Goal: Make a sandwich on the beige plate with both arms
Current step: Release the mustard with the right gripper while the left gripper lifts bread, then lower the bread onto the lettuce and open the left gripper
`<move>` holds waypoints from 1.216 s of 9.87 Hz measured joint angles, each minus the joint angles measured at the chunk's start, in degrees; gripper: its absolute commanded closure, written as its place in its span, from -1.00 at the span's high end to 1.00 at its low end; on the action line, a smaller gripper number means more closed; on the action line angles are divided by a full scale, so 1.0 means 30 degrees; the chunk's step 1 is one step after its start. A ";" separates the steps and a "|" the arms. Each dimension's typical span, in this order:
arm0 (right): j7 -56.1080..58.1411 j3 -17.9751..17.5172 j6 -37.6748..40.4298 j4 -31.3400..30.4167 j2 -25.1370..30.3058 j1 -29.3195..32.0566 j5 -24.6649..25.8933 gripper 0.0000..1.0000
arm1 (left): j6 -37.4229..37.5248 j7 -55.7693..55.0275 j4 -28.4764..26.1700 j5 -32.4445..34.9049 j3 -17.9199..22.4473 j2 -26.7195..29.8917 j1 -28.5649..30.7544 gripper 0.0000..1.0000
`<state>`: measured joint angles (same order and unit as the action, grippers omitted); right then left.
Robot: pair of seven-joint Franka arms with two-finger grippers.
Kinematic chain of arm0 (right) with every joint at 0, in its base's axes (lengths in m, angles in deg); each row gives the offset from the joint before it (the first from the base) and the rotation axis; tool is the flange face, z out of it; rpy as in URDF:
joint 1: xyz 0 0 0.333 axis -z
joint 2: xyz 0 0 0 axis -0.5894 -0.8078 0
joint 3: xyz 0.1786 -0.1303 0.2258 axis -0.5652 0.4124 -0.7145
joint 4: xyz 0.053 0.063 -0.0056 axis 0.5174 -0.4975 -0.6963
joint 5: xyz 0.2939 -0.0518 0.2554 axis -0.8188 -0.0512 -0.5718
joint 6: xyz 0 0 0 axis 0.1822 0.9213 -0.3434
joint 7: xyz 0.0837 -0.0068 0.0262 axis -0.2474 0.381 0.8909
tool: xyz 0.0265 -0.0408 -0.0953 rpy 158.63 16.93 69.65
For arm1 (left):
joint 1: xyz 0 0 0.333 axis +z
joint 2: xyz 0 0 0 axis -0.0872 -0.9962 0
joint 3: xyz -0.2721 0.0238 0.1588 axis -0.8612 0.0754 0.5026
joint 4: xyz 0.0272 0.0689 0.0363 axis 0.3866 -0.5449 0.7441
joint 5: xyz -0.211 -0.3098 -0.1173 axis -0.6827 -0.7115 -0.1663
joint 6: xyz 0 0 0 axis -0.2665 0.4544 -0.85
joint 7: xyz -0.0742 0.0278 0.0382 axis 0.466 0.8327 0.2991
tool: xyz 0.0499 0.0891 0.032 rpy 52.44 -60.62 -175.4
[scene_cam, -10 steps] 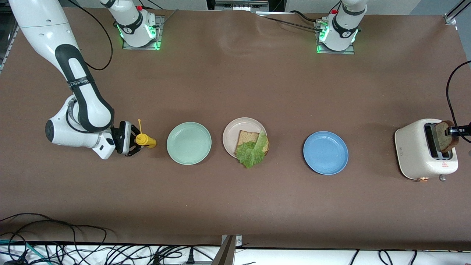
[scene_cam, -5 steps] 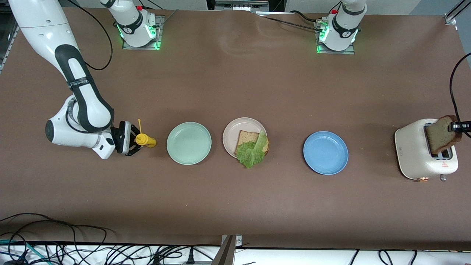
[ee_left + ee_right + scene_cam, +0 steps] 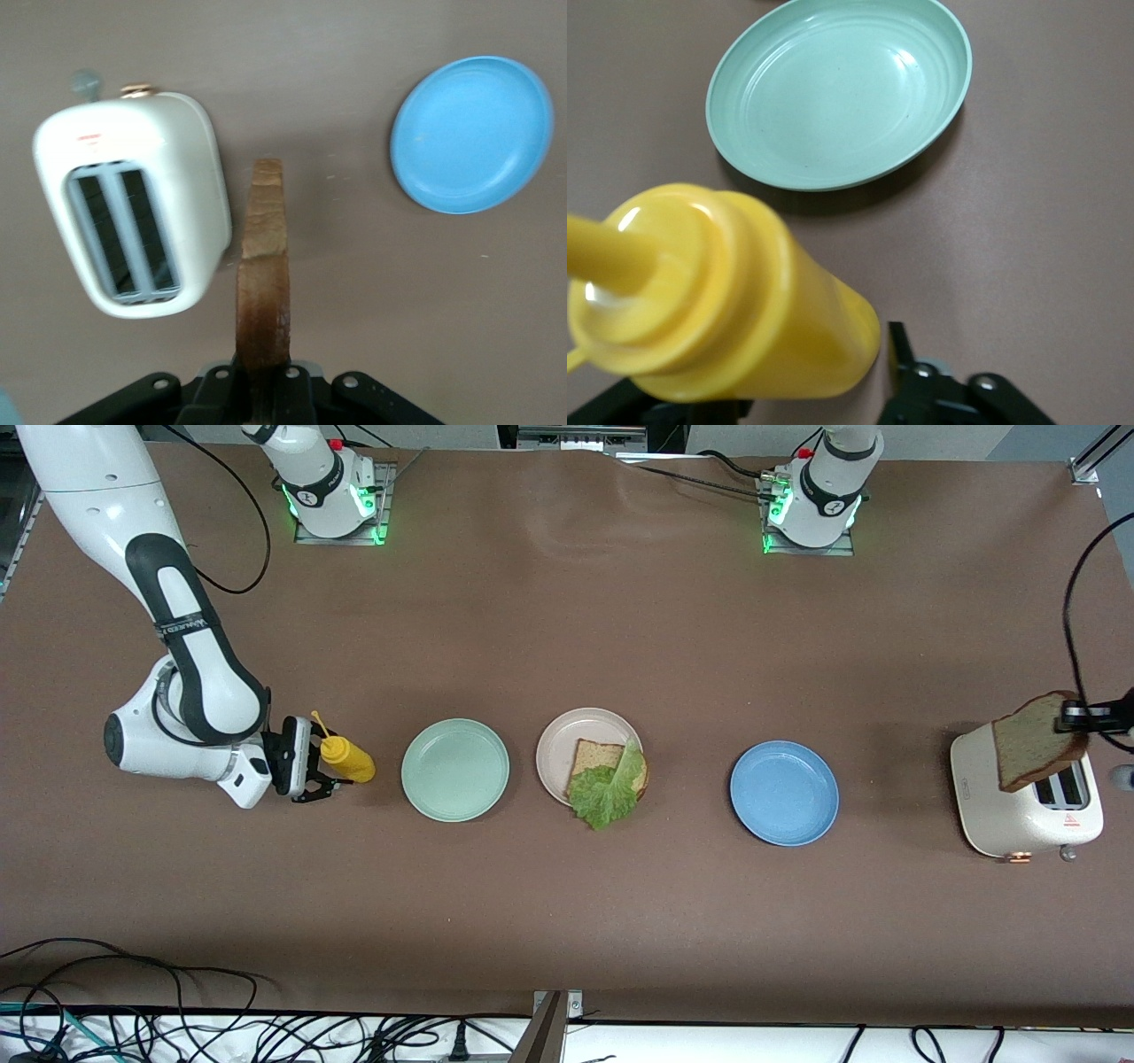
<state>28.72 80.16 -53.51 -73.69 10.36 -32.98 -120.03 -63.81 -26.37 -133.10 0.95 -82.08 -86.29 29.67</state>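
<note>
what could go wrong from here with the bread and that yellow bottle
The left hand pinches the bread slice by one edge above the toaster; it could swing or slip out on the way to the beige plate.

The lettuce overhangs that plate's rim, so a top slice may sit crooked or push it off.

The right hand has opened around the yellow squeeze bottle, which could topple toward the mint green plate.

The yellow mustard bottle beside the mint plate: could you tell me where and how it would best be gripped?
Probably around the straight body of the yellow mustard bottle, below its stepped cap. It stands upright, nozzle up, so come in level from the right arm's end of the table, where the right gripper already stands open around it, away from the mint plate.
</note>
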 measured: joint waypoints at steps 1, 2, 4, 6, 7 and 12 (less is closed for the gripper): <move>-0.0047 0.0124 0.0293 0.0052 0.0083 0.0133 -0.0195 1.00 | 0.0031 -0.0017 0.0000 -0.0612 -0.0528 -0.0002 -0.0217 -1.00; -0.0099 0.0321 0.0625 0.0135 0.0195 0.0214 -0.0266 1.00 | 0.0052 -0.0045 -0.0005 -0.1221 -0.0854 -0.0004 -0.0473 -1.00; -0.1070 0.0475 0.1276 0.0356 0.0665 0.0399 -0.0294 1.00 | 0.0125 -0.0049 -0.0193 -0.3519 -0.1001 -0.0149 -0.1446 -1.00; -0.2510 0.0517 0.1488 0.0416 0.1315 0.0439 -0.0293 1.00 | 0.0147 -0.0059 -0.0654 -0.6678 -0.0992 -0.1120 -0.2376 -1.00; -0.3675 0.0526 0.1498 0.0424 0.1615 0.0441 -0.0292 1.00 | 0.0106 -0.0059 -0.0778 -0.8323 -0.0991 -0.1969 -0.2832 -1.00; -1.1598 0.0630 0.1511 0.0486 0.3475 0.0450 0.1007 1.00 | -0.3332 -0.0055 -0.0845 -1.4469 -0.1027 -0.5465 -0.6140 -1.00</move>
<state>-6.08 82.05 -48.98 -72.24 20.79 -31.63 -117.01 -73.81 -26.53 -135.63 -42.46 -85.16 -102.69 11.25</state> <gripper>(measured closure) 0.000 0.912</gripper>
